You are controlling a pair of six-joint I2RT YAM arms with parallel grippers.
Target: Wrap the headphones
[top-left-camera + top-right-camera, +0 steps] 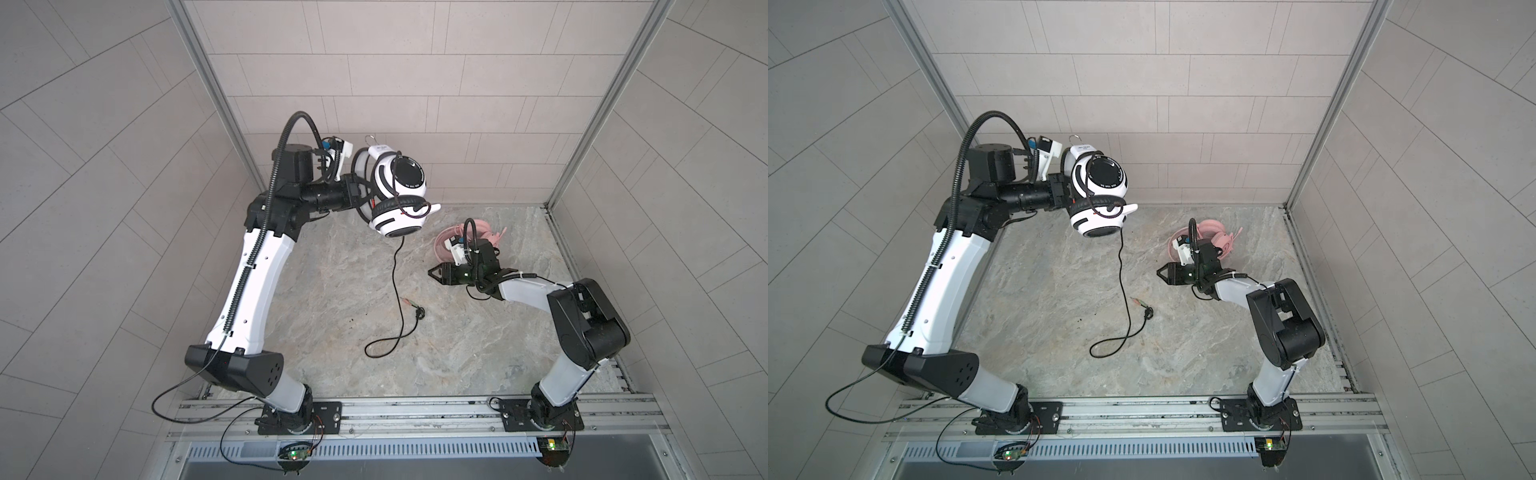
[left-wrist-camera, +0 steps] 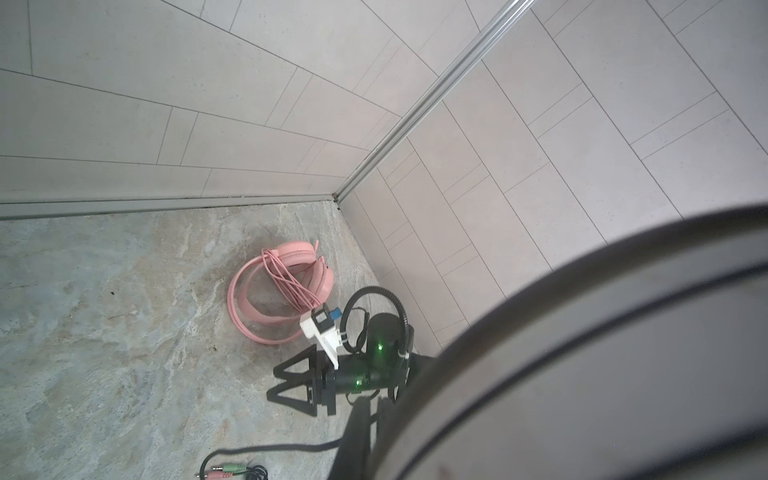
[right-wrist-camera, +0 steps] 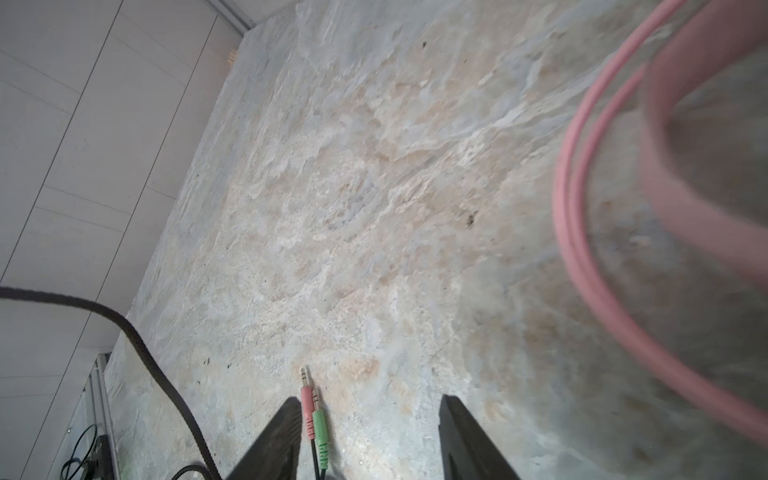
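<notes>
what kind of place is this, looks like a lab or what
Probably a robot test cell in a lab, not a home: two white-and-black robot arms bolted to a grooved aluminium rail, at the front of a stone-patterned tabletop boxed in by grey panelled walls.

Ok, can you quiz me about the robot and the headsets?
1. True or false: the pink headset lies on the table.
2. The white headset is: A flat on the table; B held up by the left end effector; C under the pink headset.
3. Fill in: the two plugs on the table are pink and ____.
Key: 1 true; 2 B; 3 green.
</notes>
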